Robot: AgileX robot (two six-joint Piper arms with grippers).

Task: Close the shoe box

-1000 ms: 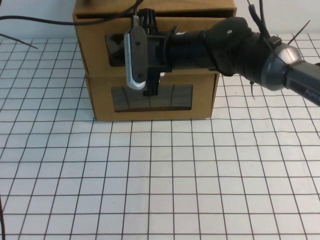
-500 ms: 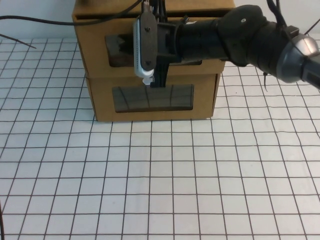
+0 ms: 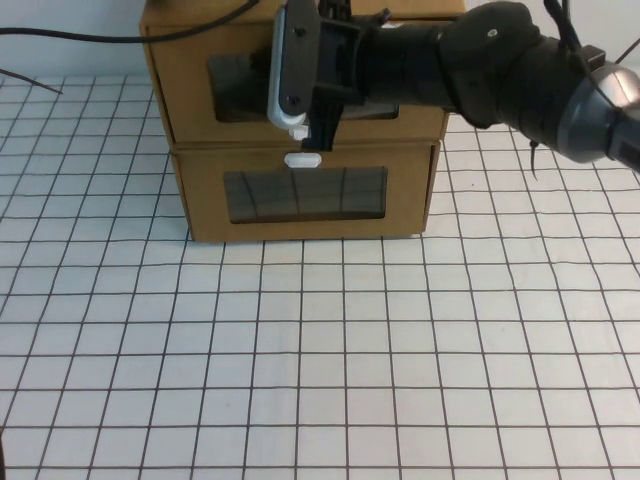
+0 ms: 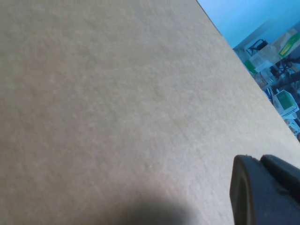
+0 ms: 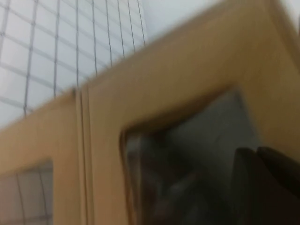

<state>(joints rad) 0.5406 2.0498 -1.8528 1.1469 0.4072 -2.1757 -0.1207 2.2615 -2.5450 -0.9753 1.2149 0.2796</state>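
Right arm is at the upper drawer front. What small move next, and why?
Probably a short straight push on the shoe box with the right hand, now at its windowed front; that front seems to overhang the lower box slightly, so it may not be fully in. The left hand sits by plain cardboard.

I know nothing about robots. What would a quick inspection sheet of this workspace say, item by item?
Surface: white table with a black grid.
Job's things: upper shoe box, stacked on the lower box, its front about flush.
Clutter: lower cardboard box, white tab above its window.
Grippers: right hand at the upper box's front, above the tab; left hand against plain cardboard, seen only by its wrist camera.
Cables: black cable at the far left.
Surroundings: shelves of goods in the left wrist view.
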